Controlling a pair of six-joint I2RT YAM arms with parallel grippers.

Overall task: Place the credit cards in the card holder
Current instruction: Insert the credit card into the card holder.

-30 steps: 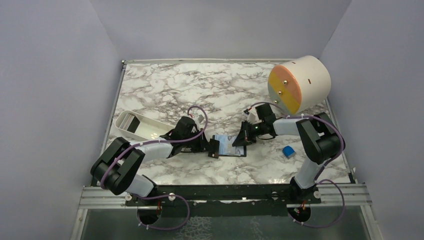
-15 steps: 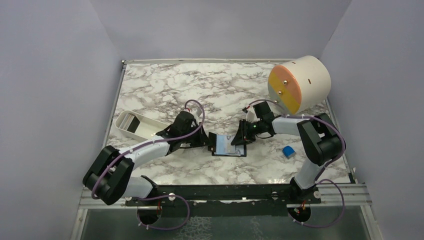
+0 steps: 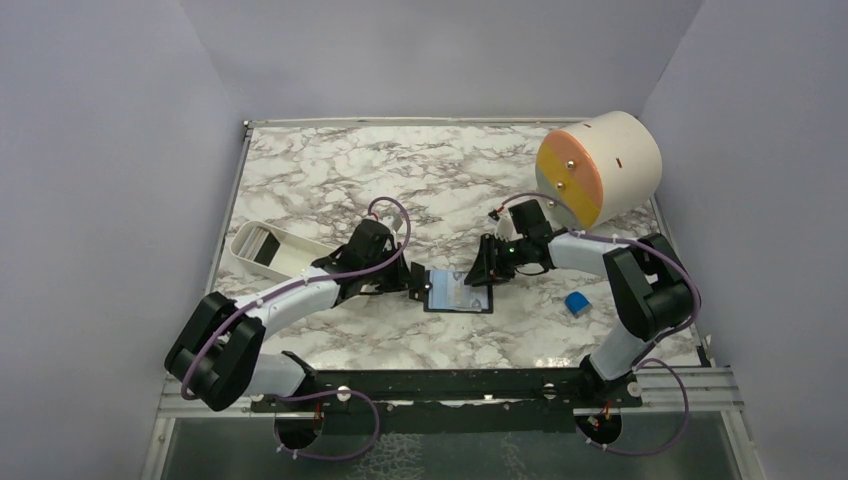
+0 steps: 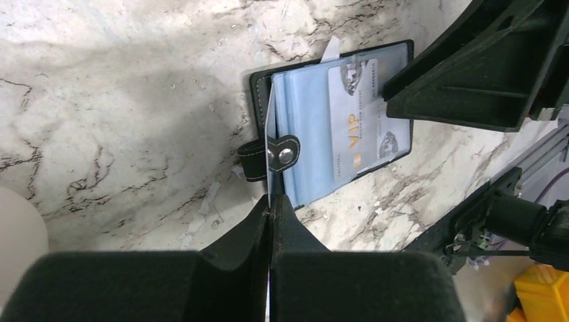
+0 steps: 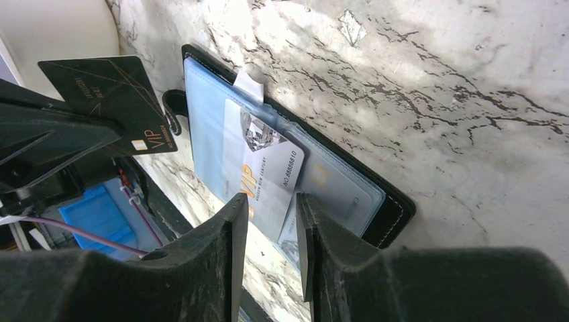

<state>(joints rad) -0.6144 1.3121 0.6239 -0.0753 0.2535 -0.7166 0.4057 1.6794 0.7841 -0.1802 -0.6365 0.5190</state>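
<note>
Legibly, "VIP" on black card (image 5: 113, 100)

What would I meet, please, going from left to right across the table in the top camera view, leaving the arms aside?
white tray → card holder → blue block

Both jaws flank the open card holder (image 3: 457, 294).
</note>
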